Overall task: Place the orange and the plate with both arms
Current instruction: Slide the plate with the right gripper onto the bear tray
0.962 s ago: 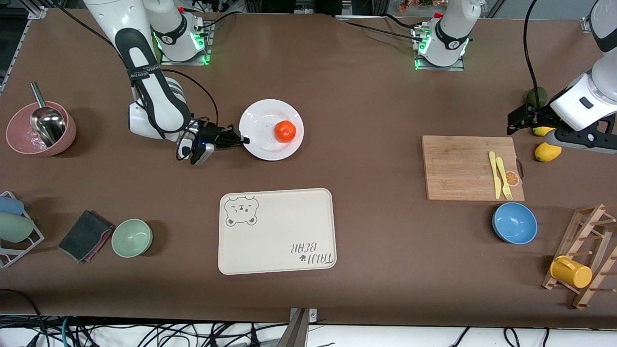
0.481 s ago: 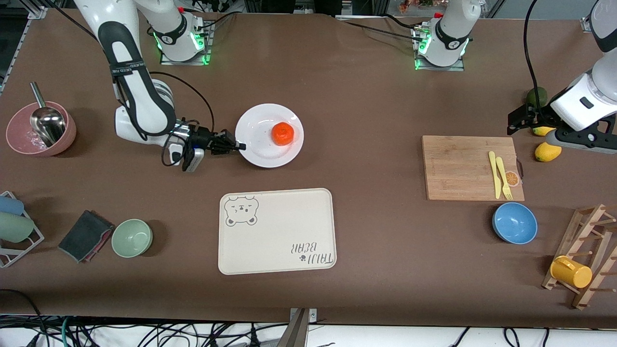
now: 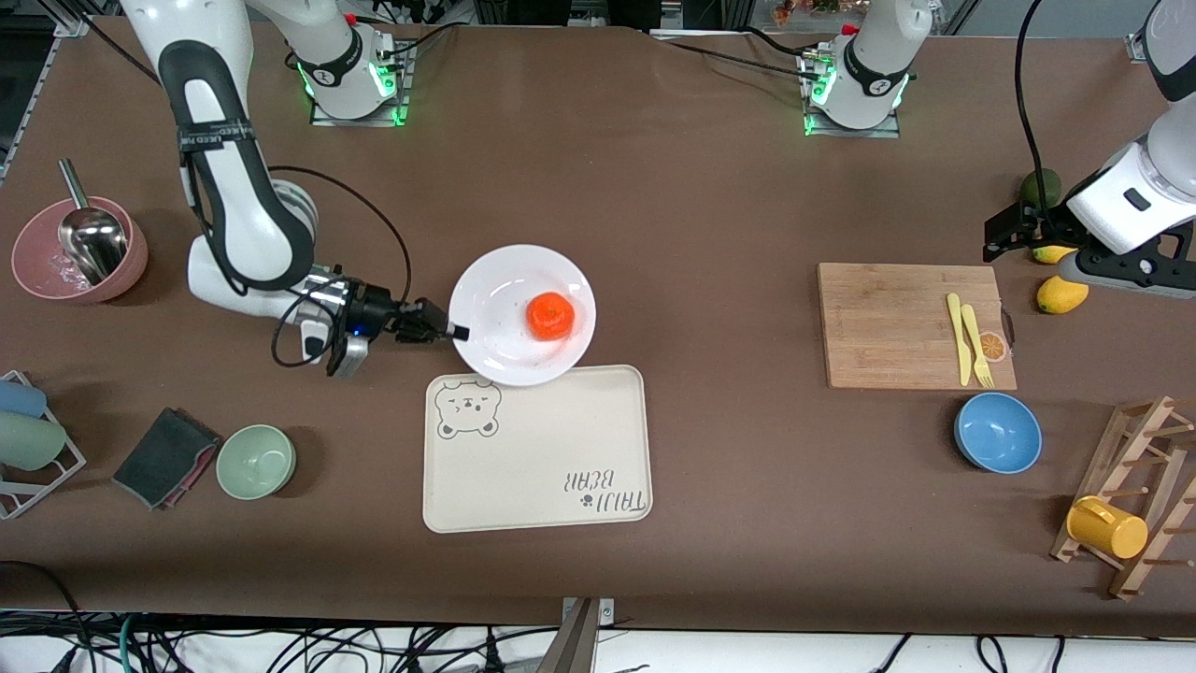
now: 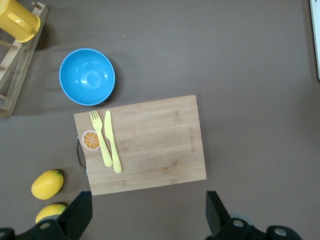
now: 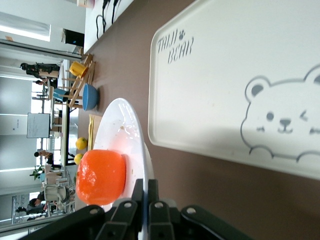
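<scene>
The white plate (image 3: 509,299) carries the orange (image 3: 550,316) and hangs in the air, its front edge over the back rim of the cream bear-printed tray (image 3: 537,458). My right gripper (image 3: 456,331) is shut on the plate's rim at the side toward the right arm's end. In the right wrist view the fingers pinch the plate's rim (image 5: 145,165) with the orange (image 5: 101,176) on it and the tray (image 5: 235,80) below. My left gripper (image 3: 1014,229) is open and empty, waiting above the table beside the lemons; its fingertips (image 4: 80,212) show in the left wrist view.
A wooden cutting board (image 3: 888,322) with a yellow knife and fork lies toward the left arm's end, a blue bowl (image 3: 998,432) nearer the camera. Lemons (image 3: 1061,293), a cup rack (image 3: 1135,495), a green bowl (image 3: 256,461), a cloth (image 3: 164,456) and a pink bowl (image 3: 56,266) with a ladle stand around.
My right gripper has lifted the plate with the orange and carried it toward the front camera, up to the tray's back rim. The left arm has not moved.
</scene>
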